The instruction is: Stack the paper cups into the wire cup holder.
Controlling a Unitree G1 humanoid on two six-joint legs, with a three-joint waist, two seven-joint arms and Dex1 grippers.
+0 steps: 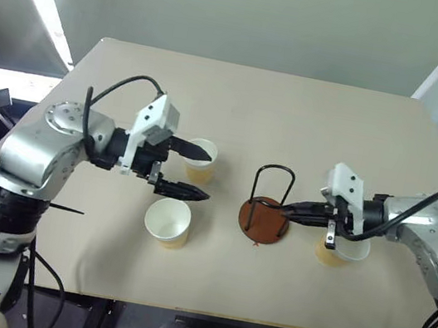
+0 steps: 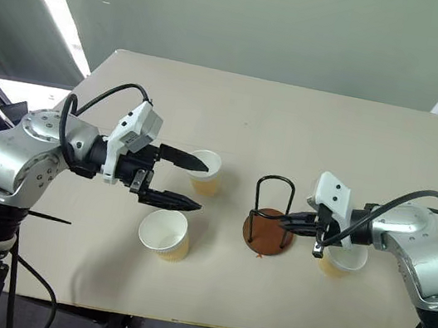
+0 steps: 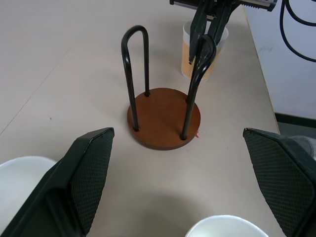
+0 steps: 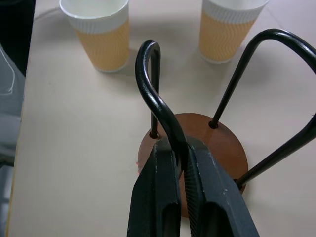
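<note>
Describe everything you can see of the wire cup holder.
The holder is a round reddish-brown disc base, wood by its look, with thin black wire loops rising upright from it. It is empty and stands on the table, between two cups on the robot's left and one cup on its right, touching none. The right gripper is shut on one wire loop near the top.

Head high, wrists low, sharing holder (image 3: 164, 117)
</note>
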